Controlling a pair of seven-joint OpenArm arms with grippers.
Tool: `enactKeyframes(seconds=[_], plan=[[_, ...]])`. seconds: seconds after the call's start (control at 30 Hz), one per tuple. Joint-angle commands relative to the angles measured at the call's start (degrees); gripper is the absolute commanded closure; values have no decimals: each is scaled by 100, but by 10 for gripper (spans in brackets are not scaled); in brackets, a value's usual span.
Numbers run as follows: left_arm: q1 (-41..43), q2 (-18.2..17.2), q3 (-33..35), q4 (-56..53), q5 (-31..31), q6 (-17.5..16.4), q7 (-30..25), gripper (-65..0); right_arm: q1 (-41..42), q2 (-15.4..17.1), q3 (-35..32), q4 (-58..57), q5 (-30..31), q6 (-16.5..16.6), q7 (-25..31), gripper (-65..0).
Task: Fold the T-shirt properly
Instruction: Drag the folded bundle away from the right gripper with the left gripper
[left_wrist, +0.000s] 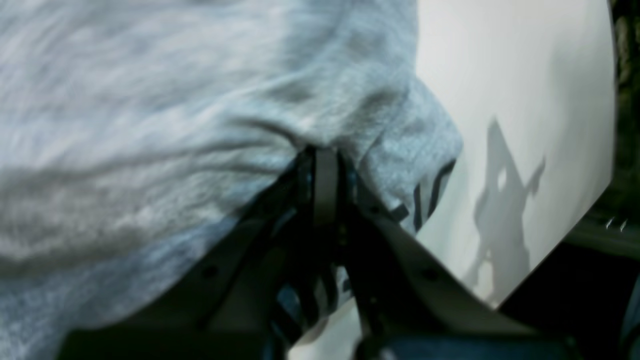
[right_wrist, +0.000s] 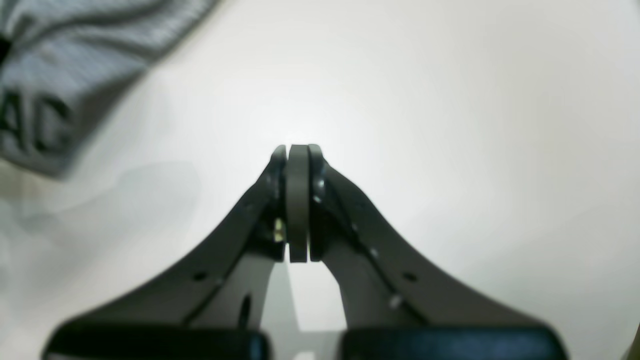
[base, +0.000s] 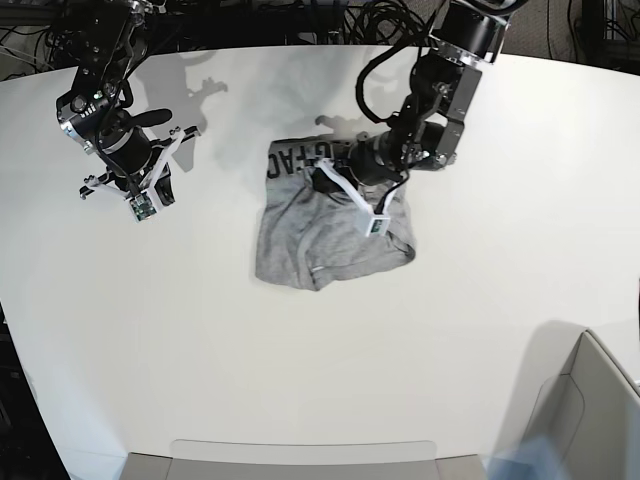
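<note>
The heather-grey T-shirt (base: 320, 240) is held bundled up over the middle of the white table (base: 200, 330), with a folded band of black lettering (base: 300, 158) along its far edge. My left gripper (base: 330, 180) is over the shirt's upper part. In the left wrist view the left gripper (left_wrist: 325, 157) is shut on a pinched ridge of the T-shirt (left_wrist: 150, 125), which pulls wrinkles toward the tips. My right gripper (base: 158, 190) hangs at the table's far left, away from the shirt. The right gripper (right_wrist: 297, 150) is shut and empty, and a lettered corner of the T-shirt (right_wrist: 45, 100) shows at the view's upper left.
A grey box (base: 590, 420) stands at the near right corner. A flat pale tray edge (base: 300, 460) runs along the front. Cables (base: 300, 20) crowd the floor behind the table's curved far edge.
</note>
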Motion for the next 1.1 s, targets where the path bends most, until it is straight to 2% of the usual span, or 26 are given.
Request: enactKeyframes(seconds=[0.0, 0.17, 0.3, 0.43, 0.5, 0.6, 0.7, 0.83, 0.93, 1.0, 1.07], plan=[[-21, -531, -237, -97, 593, 386, 101, 0, 42, 20, 17, 147, 95, 60, 130, 0], [-21, -1454, -272, -202, 593, 386, 21, 0, 42, 11, 17, 156, 95, 60, 121, 0], [-57, -1832, -606, -651, 593, 369, 13, 0, 34, 20, 17, 156, 95, 60, 121, 0], [-65, -2149, -623, -774, 593, 360, 13, 0, 34, 2, 17, 156, 95, 60, 121, 0], [-65, -2237, -623, -791, 593, 175, 13, 0, 25, 2, 17, 156, 95, 60, 121, 0], [-65, -2465, -659, -809, 593, -282, -67, 0, -37, 11, 17, 173, 95, 60, 121, 0], [-48, -2773, -667, -651, 593, -352, -225, 0, -133, 20, 17, 296, 95, 60, 121, 0], [-39, -2914, -764, 176, 593, -344, -225, 0, -125, 2, 8, 375, 95, 60, 165, 0], [-30, -2878, -1318, 1055, 593, -344, -198, 0, -89, 46, 17, 542, 315, 60, 165, 0], [23, -2852, -1696, 1459, 593, -335, -198, 0, -107, 213, 17, 613, 561, 60, 182, 0], [234, -2632, -2250, 1952, 593, -335, -251, 0, -151, 451, 52, 613, 930, 60, 288, 0]])
